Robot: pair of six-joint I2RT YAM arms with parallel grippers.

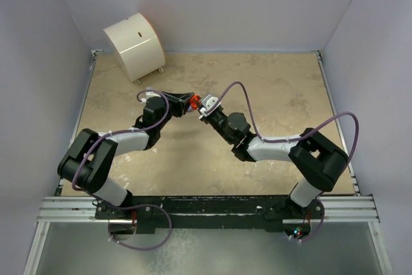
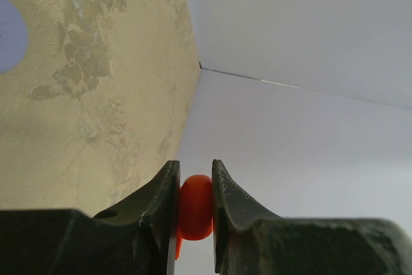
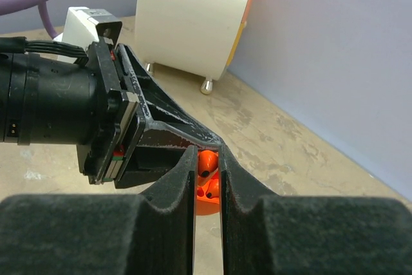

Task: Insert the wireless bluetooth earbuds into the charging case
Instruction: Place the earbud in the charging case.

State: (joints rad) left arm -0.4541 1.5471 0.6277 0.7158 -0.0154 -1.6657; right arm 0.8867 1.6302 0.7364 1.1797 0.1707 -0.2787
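With the left pincer (image 2: 194, 165) pinching the orange case (image 2: 195, 207) and the right pincer (image 3: 206, 152) pressed onto a red-orange earbud (image 3: 206, 162) at its mouth, both held above the worktop (image 1: 270, 88) in the middle of the overhead view, a skewed push could pop either from its grip.

No text, label, brand name, number or sign can be read in any of the three views. The white drum (image 1: 134, 44) in the far left corner carries one small dark mark on its side, too small to make out as a letter or symbol.
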